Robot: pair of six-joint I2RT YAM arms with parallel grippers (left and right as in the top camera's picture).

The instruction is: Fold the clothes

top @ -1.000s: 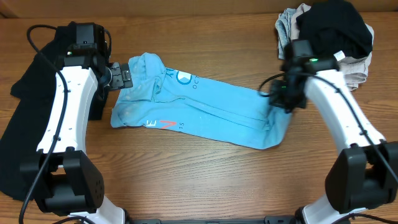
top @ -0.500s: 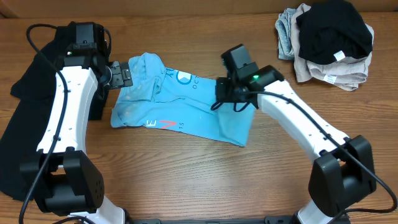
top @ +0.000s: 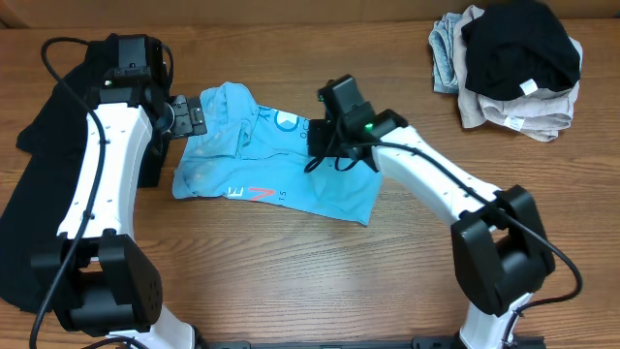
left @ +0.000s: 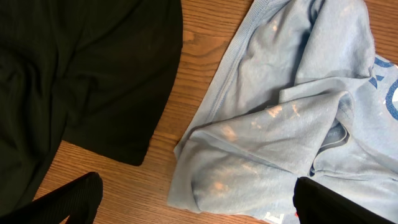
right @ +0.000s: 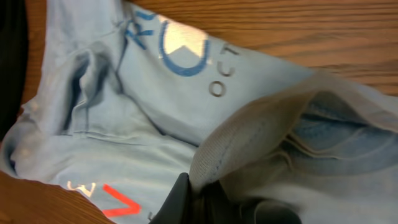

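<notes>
A light blue T-shirt (top: 262, 170) with white and red lettering lies across the middle of the table, its right part doubled over to the left. My right gripper (top: 323, 155) hangs over the shirt's middle, shut on a bunched edge of the blue cloth (right: 249, 146); in the right wrist view the gripper (right: 202, 199) pinches that fold just above the printed front (right: 155, 106). My left gripper (top: 189, 118) stands wide open at the shirt's upper left end. In the left wrist view the left gripper (left: 199, 208) straddles the crumpled sleeve area (left: 273, 130) without touching it.
A large black garment (top: 29, 213) lies at the far left, its corner (left: 81, 68) close to the shirt. A pile of clothes (top: 513, 58), black on top of beige and grey, sits at the back right. Bare wood lies in front of and to the right of the shirt.
My right gripper has carried the shirt's right end leftwards over the shirt, so the shirt now lies about three quarters as long. The left arm has stayed still.
</notes>
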